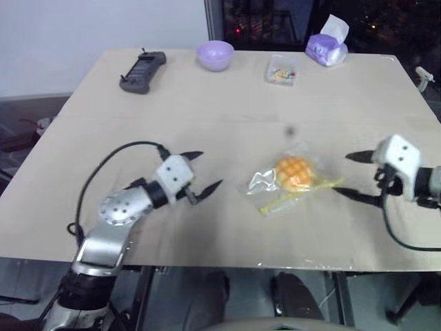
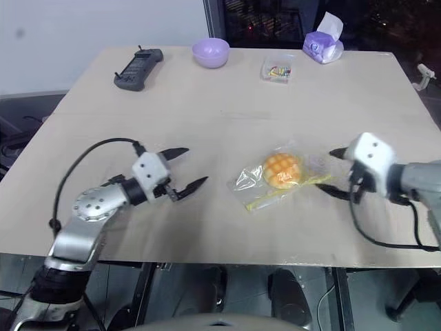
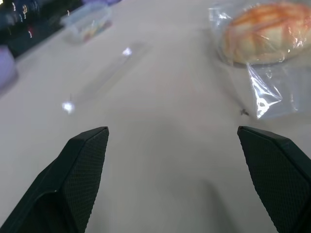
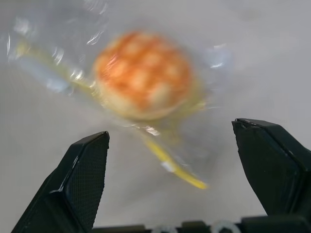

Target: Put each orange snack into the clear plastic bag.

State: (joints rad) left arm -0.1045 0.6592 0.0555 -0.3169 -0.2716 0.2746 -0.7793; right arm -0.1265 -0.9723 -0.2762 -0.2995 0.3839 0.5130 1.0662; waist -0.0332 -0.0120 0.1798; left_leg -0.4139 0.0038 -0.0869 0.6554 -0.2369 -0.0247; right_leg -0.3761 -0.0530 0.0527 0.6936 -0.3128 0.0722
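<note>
Left gripper (image 1: pixel 204 172) spread wide, empty, left of clear plastic bag (image 1: pixel 275 185). Right gripper (image 1: pixel 351 176) spread wide, empty, right of bag. Orange snack (image 1: pixel 294 172) sits inside bag on table (image 1: pixel 227 96), between grippers.

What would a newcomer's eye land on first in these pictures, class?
Probably the orange snack, a crosshatched bun lying with the clear plastic bag near the table's middle. Next come the two black grippers flanking it, both open and empty: the left gripper and the right gripper. At the far edge sits a purple bowl.
</note>
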